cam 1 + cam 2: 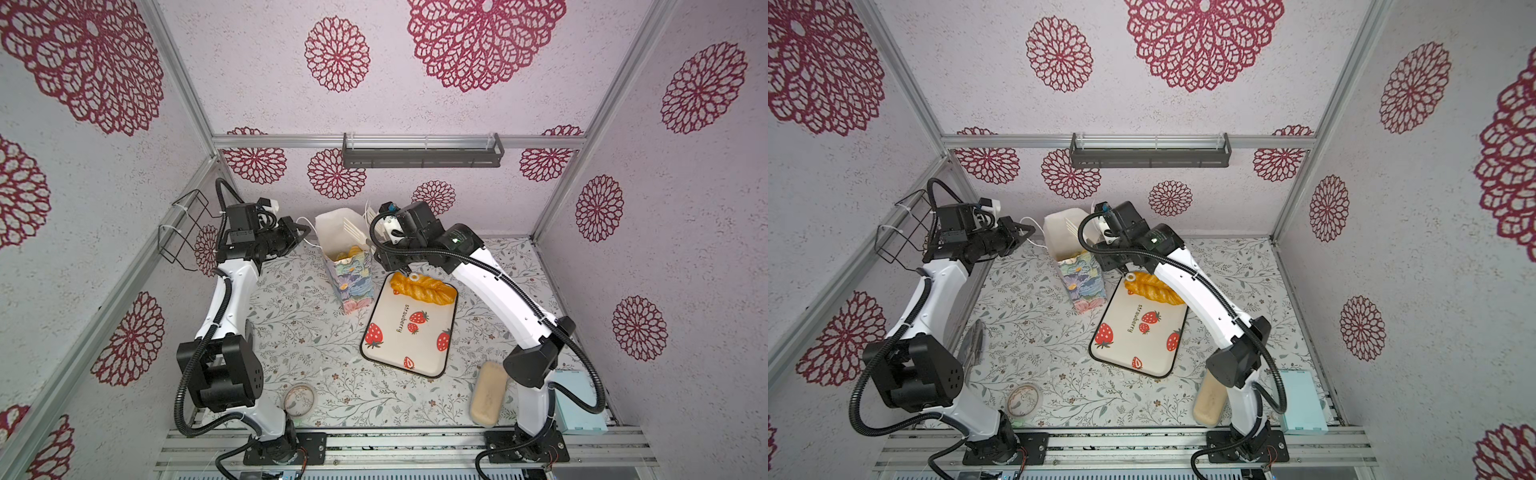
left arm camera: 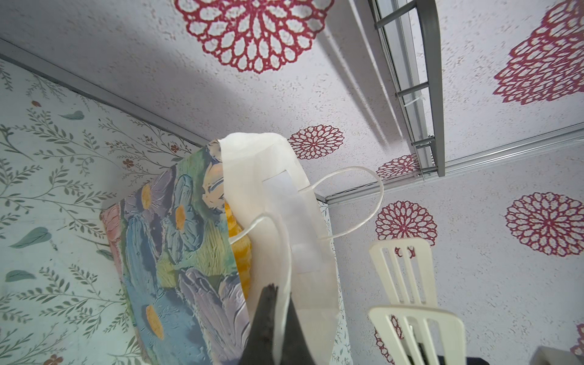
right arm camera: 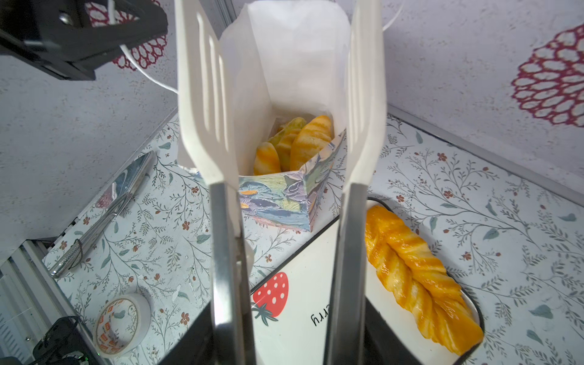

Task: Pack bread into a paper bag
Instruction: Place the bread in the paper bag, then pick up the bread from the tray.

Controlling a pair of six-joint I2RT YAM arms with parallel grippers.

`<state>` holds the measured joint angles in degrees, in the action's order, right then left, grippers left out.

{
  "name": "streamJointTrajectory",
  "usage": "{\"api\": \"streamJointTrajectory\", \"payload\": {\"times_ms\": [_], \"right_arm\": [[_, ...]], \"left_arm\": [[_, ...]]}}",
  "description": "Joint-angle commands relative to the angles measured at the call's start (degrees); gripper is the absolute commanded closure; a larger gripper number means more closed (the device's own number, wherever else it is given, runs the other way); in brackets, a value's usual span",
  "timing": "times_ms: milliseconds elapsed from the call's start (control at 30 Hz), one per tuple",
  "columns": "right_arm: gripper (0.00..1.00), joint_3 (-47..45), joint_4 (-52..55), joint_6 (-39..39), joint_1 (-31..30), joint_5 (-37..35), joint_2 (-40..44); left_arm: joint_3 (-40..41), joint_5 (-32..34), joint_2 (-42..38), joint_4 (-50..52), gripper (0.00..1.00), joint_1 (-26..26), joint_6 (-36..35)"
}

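Left gripper (image 1: 302, 231) is clamped tight on one cord handle (image 2: 262, 217), tugging the paper bag (image 1: 353, 282) open; that thin cord is its only hold. The bag stands on the table, leaning a bit, with several striped rolls (image 3: 311, 139) already inside. Right gripper (image 1: 390, 255) grips a pair of tongs (image 3: 205, 110); their blades are spread at the bag mouth with nothing between them. One twisted loaf (image 1: 424, 289) is left on the tray (image 1: 424, 353), just right of the bag. Risks: the loaf is long and glossy, so a pinch near one end may let it swing or slip. The bag is narrow and filling up; a loaf catching the rim could tip it or yank the cord free.
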<state>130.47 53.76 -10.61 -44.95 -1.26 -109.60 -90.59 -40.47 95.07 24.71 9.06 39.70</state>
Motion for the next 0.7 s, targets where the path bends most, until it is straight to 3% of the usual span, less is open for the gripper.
{"api": "streamJointTrajectory", "payload": {"times_ms": [0, 667], "right_arm": [[0.44, -1.24, -3.59, 0.37, 0.04, -3.21, 6.38], [0.44, -27.47, -6.25, 0.36, 6.52, -7.57, 20.83]], "left_arm": [[-0.51, -0.40, -0.32, -1.22, 1.00, 0.42, 0.27], [-0.33, -0.41, -0.01, -1.32, 1.00, 0.36, 0.37]]}}
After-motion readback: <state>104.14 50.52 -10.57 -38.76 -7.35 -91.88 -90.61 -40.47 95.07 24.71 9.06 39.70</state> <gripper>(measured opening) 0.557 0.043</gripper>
